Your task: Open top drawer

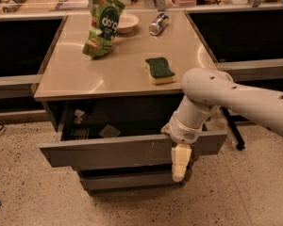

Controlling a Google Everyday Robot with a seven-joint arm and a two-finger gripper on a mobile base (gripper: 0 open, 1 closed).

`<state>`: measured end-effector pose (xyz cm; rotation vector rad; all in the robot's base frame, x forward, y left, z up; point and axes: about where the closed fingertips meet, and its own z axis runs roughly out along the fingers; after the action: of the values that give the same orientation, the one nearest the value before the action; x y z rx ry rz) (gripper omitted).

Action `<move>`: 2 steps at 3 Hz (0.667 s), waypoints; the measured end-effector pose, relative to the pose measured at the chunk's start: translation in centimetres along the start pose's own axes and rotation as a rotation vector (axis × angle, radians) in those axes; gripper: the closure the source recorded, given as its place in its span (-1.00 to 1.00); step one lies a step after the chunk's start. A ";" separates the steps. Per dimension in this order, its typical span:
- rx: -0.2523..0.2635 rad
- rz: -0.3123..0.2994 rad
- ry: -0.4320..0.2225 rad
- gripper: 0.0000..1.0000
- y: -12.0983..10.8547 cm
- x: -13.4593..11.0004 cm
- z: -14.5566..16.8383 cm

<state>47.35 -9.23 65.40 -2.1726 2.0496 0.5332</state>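
The top drawer point(108, 150) is a wide grey flat front, pulled well out from under the beige counter point(75, 74), with a dark opening behind it. Small pale items lie inside the drawer point(111, 131). My gripper point(180, 159) hangs over the drawer's upper edge near its right end. One pale finger point(179, 161) points down in front of the drawer face. The white arm point(236, 95) comes in from the right.
On the counter are a green snack bag point(102, 26), a white bowl point(125, 21), a lying can point(158, 23) and a green-topped sponge point(159, 69). A slimmer grey drawer front point(132, 180) sits below. Dark cabinets stand on both sides over a speckled floor.
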 end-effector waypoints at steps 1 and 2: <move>-0.077 0.015 0.050 -1.00 2.2 -0.9 -0.5; -0.114 0.019 0.066 -1.00 3.1 -0.6 -0.4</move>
<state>44.39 -9.03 66.47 -2.2647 2.1248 0.6031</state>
